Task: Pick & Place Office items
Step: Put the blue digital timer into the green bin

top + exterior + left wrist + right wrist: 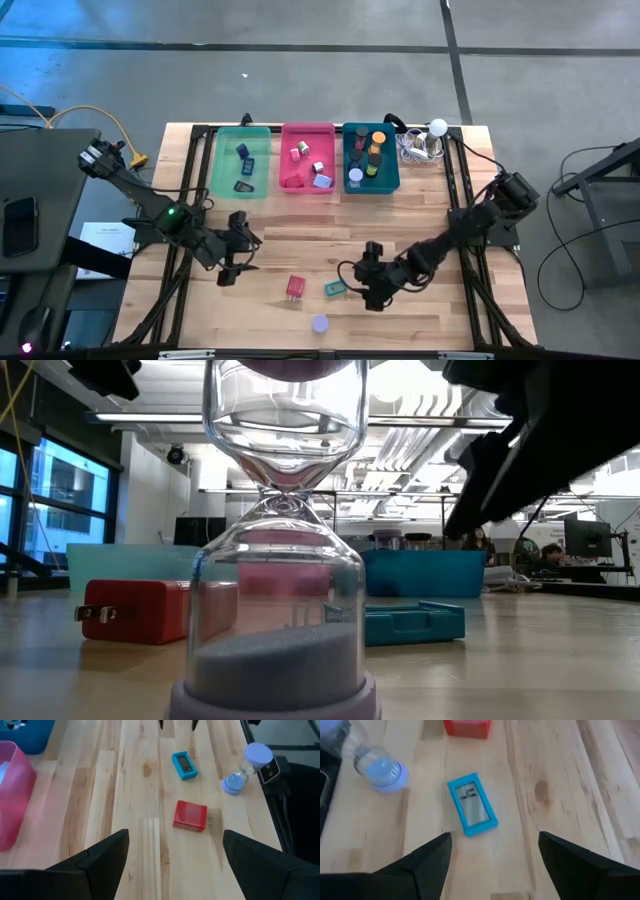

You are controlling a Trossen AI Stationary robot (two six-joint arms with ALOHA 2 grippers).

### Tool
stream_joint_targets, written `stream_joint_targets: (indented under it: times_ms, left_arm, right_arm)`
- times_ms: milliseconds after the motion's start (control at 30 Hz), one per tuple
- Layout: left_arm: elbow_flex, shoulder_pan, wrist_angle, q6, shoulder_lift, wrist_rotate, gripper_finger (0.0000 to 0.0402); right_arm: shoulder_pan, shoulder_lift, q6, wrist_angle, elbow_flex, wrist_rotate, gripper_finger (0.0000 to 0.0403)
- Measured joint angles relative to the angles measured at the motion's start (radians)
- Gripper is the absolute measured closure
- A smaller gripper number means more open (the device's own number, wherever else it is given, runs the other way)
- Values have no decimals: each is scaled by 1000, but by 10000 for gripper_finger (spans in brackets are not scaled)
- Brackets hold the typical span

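- The right gripper (374, 292) hangs over the table's front half with its fingers spread and nothing between them.
- Just ahead of its fingertips lies the teal block (472, 805), flat on the wood, with a grey window in its face; the marks in that window are too small to read.
- Beyond the teal block sits the red plug (467, 727), cut off by the edge of the right wrist view.
- Off to one side stands the hourglass (376, 766) with lavender caps, only partly in that view.
- The left gripper (236, 265) is well apart, across the red plug, fingers also spread and empty.
- In the low view the hourglass fills the foreground and hides part of the plug and the teal block.
- Farther back stand the green tray (241, 186), pink tray (288, 180) and teal tray (391, 182), holding small pieces; no writing can be read.
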Motion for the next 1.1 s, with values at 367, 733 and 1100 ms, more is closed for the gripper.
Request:
stream_joint_targets:
  times_ms: [367,733,1100]
  left_arm:
    - [0,14,20,7,78,-21,86]
    - [0,22,26,56,131,-21,86]
    - [0,-36,27,83,127,32,86]
  right_arm:
    - [-19,0,-38,-21,-8,-37,116]
    - [-80,-22,-37,4,-10,-126,117]
    - [-53,-19,-39,19,-8,2,117]
